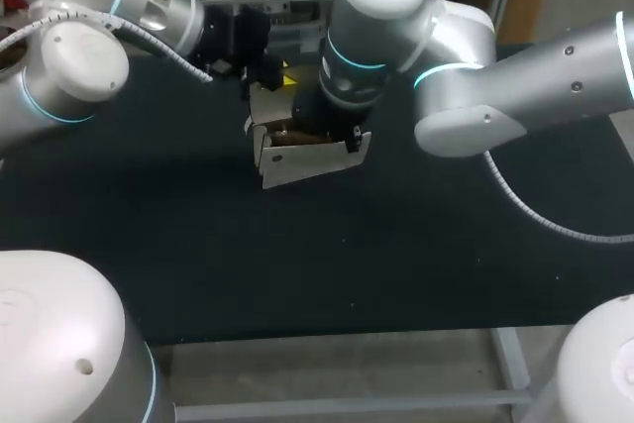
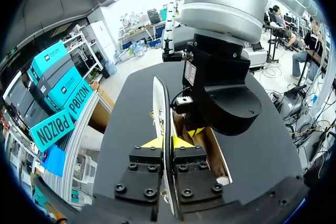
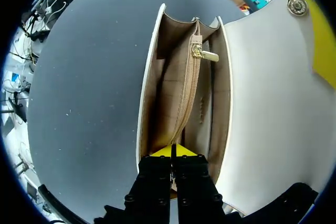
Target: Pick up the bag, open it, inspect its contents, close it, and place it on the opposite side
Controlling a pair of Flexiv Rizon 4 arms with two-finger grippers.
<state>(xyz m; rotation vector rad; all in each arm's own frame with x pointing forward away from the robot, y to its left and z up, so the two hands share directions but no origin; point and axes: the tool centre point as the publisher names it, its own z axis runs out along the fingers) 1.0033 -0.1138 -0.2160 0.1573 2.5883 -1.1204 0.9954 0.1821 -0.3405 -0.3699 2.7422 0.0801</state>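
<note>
Bag (image 1: 302, 163) mid-table, open. Left gripper (image 2: 165, 148) clamps flap (image 2: 159, 103). Right gripper (image 3: 172, 153) pinched closed inside bag, grasp unclear. Inspection likely underway; closing and placing on opposite side remain.

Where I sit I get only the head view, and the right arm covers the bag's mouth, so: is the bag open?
Observer: Yes. The right wrist view looks straight into the bag, with its flap held away from the mouth.
Operator: Anything inside?
Observer: Only tan lining and a middle zip pocket show. Its gold pull is at the far end and the zip looks shut.
Operator: What keeps the flap up?
Observer: The left gripper is shut on the flap, which runs edge-on between its fingers.
</note>
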